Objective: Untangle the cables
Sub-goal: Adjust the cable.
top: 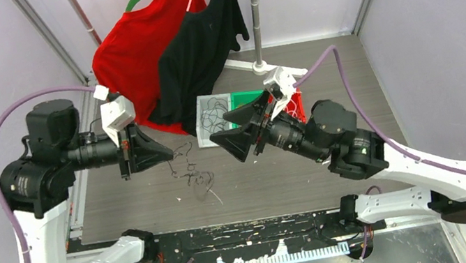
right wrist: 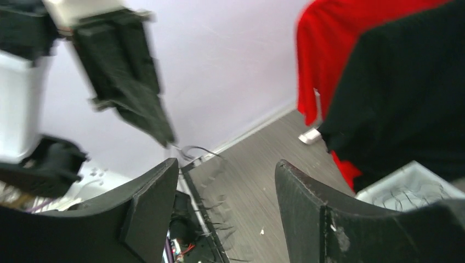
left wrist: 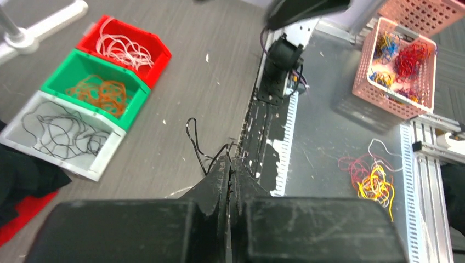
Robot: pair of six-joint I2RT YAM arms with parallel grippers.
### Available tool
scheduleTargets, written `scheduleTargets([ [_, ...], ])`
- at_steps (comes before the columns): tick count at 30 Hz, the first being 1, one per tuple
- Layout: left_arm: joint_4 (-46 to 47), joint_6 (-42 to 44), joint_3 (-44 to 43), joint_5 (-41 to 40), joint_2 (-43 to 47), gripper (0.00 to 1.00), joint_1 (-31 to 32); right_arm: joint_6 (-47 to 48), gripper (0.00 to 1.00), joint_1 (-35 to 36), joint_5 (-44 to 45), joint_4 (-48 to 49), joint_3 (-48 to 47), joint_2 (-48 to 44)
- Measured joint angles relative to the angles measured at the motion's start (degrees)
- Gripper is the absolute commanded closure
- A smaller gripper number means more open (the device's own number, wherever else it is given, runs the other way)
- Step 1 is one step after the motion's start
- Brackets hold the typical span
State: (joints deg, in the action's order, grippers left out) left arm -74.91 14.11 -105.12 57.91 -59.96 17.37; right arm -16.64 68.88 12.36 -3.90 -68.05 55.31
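My left gripper [top: 167, 154] is shut on a thin black cable [top: 181, 155] that hangs from its tips to a small tangle of black cables [top: 196, 177] in the air. In the left wrist view the shut jaws [left wrist: 231, 160] pinch that black cable [left wrist: 192, 136]. My right gripper [top: 217, 126] hovers open to the right of the tangle, in front of the bins, with nothing between its fingers [right wrist: 227, 167]. Its wrist view shows the left gripper [right wrist: 134, 104] and the black cable [right wrist: 193, 150] at its tip.
Three small bins stand behind: a white bin [left wrist: 82, 167] with black cables, a green bin [left wrist: 57, 74] with orange ones and a red bin [left wrist: 159, 52] with white ones. A red shirt [top: 130, 56] and a black shirt [top: 204, 55] hang at the back. A pink basket [left wrist: 364, 82] stands off the table.
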Motion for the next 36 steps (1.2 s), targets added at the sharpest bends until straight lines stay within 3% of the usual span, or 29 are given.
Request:
scheduleTargets([
  [7,-4.6,5.1,2.8,2.8,0.0,1.0,0.0,7.1,0.29,0.0,-16.1,-10.3,-12.2,7.3],
  [15,-6.0,7.0,2.8,5.9,0.4,1.0,0.0,12.2,0.3,0.0,-25.6,-21.2,-14.8,16.7],
  [20,-6.1,7.2,2.8,6.9,0.7,1.0,0.0,12.2,0.35,0.0,-28.7,-21.8,-16.5,19.2],
  [24,-6.1,7.2,3.3,7.8,1.0,1.0,0.0,11.7,0.49,0.0,-29.6,-20.8,-16.8,19.4],
  [31,-6.9,7.8,4.1,8.2,1.4,1.0,0.2,10.3,0.98,0.0,-29.0,-19.3,-16.6,19.4],
  [36,-8.1,9.4,4.1,8.0,1.7,1.0,0.2,9.3,0.99,0.0,-25.6,-18.4,-12.9,16.1],
])
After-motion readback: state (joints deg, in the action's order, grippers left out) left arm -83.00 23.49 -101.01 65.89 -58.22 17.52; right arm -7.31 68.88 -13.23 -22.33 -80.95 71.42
